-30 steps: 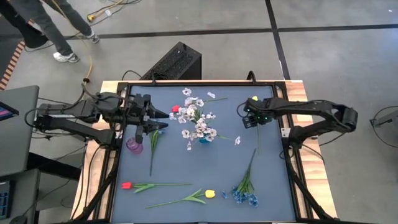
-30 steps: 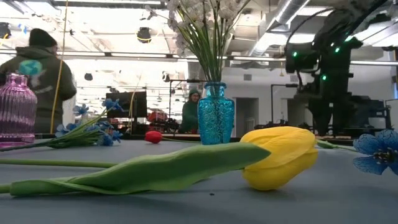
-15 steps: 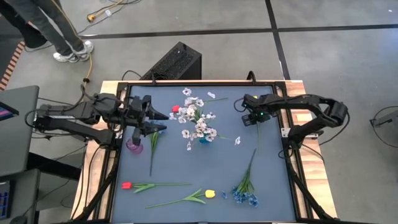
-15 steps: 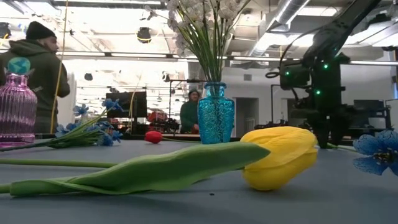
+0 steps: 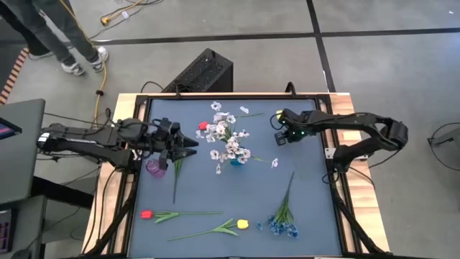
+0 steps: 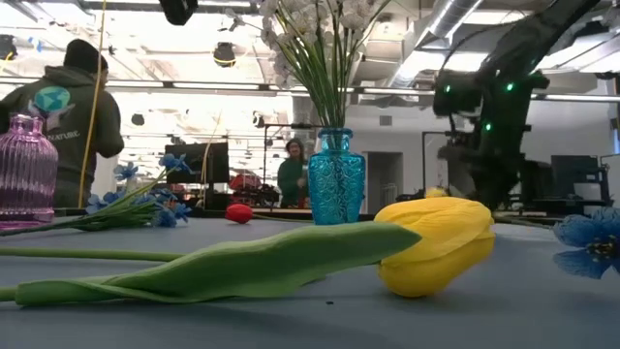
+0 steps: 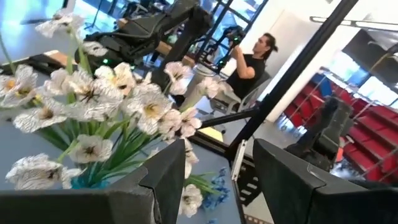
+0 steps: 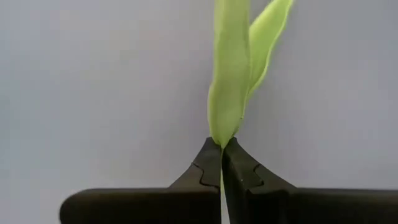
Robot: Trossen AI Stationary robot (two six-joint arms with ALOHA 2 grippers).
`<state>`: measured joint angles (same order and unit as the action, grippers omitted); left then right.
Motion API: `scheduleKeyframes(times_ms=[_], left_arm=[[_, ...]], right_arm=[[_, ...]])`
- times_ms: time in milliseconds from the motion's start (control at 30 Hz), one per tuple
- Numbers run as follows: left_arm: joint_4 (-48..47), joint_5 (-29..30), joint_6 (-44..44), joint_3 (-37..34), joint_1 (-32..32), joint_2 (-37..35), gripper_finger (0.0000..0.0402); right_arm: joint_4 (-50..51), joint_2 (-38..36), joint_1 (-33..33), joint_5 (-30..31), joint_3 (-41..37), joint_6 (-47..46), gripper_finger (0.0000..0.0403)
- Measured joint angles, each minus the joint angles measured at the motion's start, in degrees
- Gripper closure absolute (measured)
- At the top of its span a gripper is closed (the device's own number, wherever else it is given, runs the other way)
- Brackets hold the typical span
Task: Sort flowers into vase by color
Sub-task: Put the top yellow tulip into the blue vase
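1. The tulip [image 8: 231,81] sits pinched at the base of its green leaves between the right gripper [image 8: 222,163]'s tips; in the high view only a speck of yellow [image 5: 279,114] shows by the gripper, at the table [image 5: 259,194]'s far right part, near the blue vase [image 5: 235,162] with its white sprays [image 5: 228,140].
2. The hold is on the thin stem, at the base of the leaves; my guess is it could slide out or the stem could bend on the lift, dropping the tulip.
3. A long stem hanging below might brush the white sprays on any pass over them, and tip the blue vase.
4. The right arm reaches in from the right edge, elbow bent, gripper low over the table, jaws shut on the tulip.
5. The left gripper [image 5: 181,144] waits partly open, holding nothing, by the purple vase [image 5: 155,168], facing the white sprays; a blue spray [image 5: 179,150] lies under it.
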<state>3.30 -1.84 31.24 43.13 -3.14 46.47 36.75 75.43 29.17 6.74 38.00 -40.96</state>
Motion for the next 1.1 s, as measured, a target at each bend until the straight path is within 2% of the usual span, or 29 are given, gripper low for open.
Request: scheduleKeyframes(times_ms=[100,233,367,467,600,667,767,867,1000,1100], left_arm=[[1.1,-0.4,-1.0,0.0,0.0,-1.4,0.0224],[0.3,0.8,-2.7,0.0,0.0,-2.9,0.0224],[0.4,1.3,-3.8,0.0,0.0,-3.5,0.0224],[0.2,1.4,-4.0,0.0,0.0,-3.2,0.0224],[0.2,1.7,-3.7,0.0,0.0,-2.4,0.0224],[0.3,1.8,-3.6,0.0,0.0,-2.2,0.0224],[0.3,1.9,-3.3,0.0,0.0,-2.2,0.0224],[0.3,2.0,-2.8,0.0,0.0,-2.2,0.0224],[0.3,2.2,-1.6,0.0,0.0,-2.2,0.0224],[0.3,2.2,-0.9,0.0,0.0,-2.2,0.0224]], right_arm=[[-3.0,-5.1,-0.9,1.4,-0.1,-1.5,0.038],[-12.4,-14.1,-3.4,2.6,0.0,-2.2,0.038],[-29.0,-21.6,-8.2,6.7,0.0,1.7,0.038],[-44.4,-24.2,-12.7,8.5,0.0,9.9,0.038],[-61.7,-23.8,-18.1,8.8,0.1,22.7,0.038],[-63.7,-22.7,-19.4,8.6,0.2,29.3,0.038],[-62.9,-21.0,-21.2,8.7,0.0,29.7,0.038],[-68.3,-19.7,-22.8,8.9,0.0,32.2,0.038],[-87.6,-16.7,-25.3,8.5,-3.8,39.5,0.038],[-100.7,-13.9,-26.1,8.4,-8.7,40.6,0.038]])
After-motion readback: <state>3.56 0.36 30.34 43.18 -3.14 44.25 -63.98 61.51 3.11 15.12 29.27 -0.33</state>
